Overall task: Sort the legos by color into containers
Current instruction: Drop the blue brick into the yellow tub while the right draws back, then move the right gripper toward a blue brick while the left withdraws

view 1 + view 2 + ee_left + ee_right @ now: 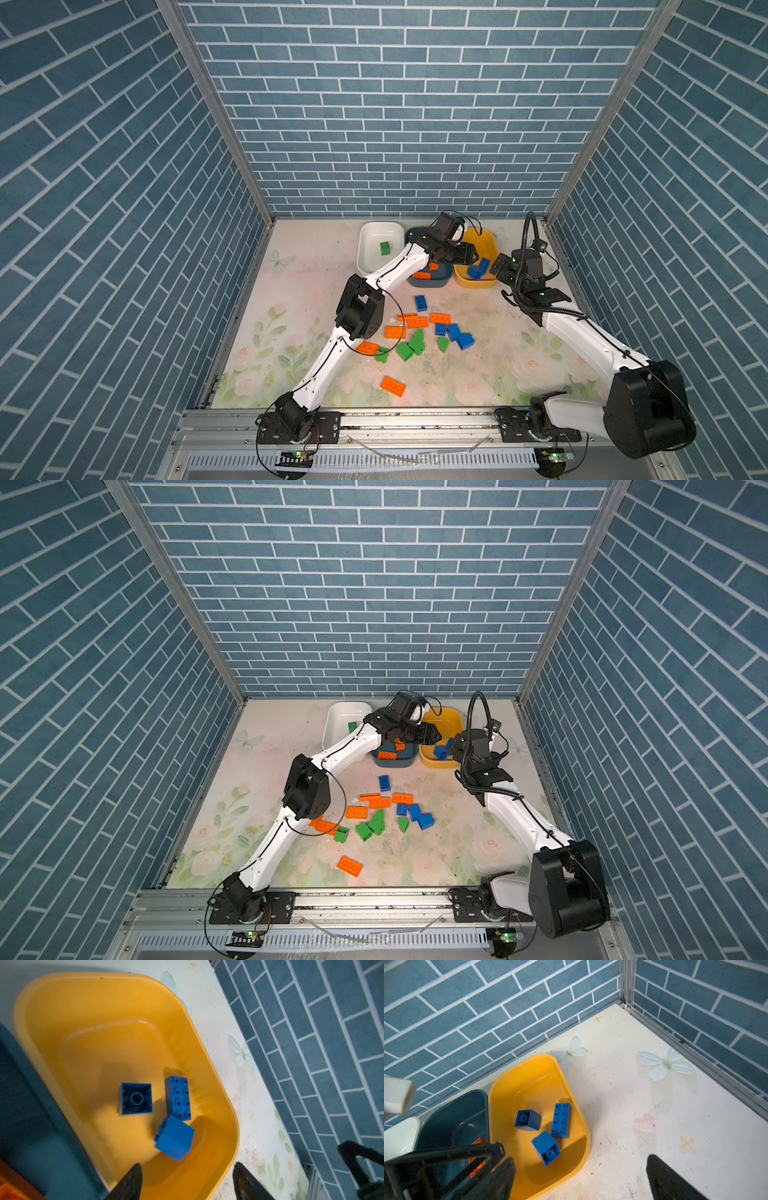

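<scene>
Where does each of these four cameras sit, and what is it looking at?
Both top views: high overhead, looking down on the table, left arm, right arm.
Left wrist: above the yellow tub, facing down; left fingers, a right finger show.
Right wrist: beside that tub, facing the back corner; both arms' fingers show.
Shared: three blue bricks in both wrist views.

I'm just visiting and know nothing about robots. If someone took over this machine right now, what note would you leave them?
Left gripper: open, empty, over the yellow tub.
Right gripper: open, empty, beside that tub.
Done: three blue bricks in the yellow tub; orange plates in the teal tub; one green brick in the white tub.
Left: loose orange plates, loose blue bricks and loose green bricks on the table, to sort the same way.
</scene>
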Robot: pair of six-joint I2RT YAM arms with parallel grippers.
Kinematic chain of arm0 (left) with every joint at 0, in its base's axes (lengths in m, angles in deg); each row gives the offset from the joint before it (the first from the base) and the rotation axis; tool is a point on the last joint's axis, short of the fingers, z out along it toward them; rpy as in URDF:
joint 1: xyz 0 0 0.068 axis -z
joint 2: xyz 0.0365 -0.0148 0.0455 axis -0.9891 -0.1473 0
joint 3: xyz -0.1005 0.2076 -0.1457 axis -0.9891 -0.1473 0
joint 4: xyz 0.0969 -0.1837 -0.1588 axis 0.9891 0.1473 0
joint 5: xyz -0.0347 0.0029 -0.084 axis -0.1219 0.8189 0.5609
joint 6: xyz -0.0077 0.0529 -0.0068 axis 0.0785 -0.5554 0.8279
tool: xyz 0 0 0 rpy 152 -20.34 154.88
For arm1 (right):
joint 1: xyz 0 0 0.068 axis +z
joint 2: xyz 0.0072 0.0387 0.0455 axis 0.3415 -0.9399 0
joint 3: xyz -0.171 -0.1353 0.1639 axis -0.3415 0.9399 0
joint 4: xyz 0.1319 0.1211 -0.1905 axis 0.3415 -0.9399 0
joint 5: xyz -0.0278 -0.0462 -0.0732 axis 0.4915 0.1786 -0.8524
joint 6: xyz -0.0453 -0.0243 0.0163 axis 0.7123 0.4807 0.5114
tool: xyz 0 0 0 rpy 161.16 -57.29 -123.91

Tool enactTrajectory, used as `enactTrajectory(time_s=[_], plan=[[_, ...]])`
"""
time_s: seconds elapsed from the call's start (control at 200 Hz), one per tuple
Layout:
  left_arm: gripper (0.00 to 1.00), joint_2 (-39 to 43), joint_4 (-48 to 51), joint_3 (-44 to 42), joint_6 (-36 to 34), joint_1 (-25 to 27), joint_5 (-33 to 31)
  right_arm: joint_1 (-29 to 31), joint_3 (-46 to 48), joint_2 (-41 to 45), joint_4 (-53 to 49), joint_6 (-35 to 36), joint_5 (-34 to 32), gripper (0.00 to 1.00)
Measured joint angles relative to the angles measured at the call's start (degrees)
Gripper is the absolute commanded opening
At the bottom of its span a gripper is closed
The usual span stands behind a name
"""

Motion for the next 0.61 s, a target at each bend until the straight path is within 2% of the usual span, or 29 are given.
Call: enactTrajectory(time_s=[0.13,0.32,0.445,0.605], plan=[[0.83,1.22,0.81,-1.75,-1.70,0.72,-0.11,0.00,0.00,-0.04,0.02,-0.02,0.15,0.98],[0.98,9.66,1.25,-13.64,-3.91,0.92,-1.79,-0.04,0.00,-1.03,0.09,0.20,3.23,0.97],[0.99,17.44,0.94,-22.40,-5.40,0.85,-3.91,-0.04,0.00,-1.92,0.22,1.42,7.10,0.97],[0.99,28.09,1.33,-34.34,-7.32,0.85,-9.62,-0.04,0.00,-2.49,1.60,3.91,13.92,0.96]])
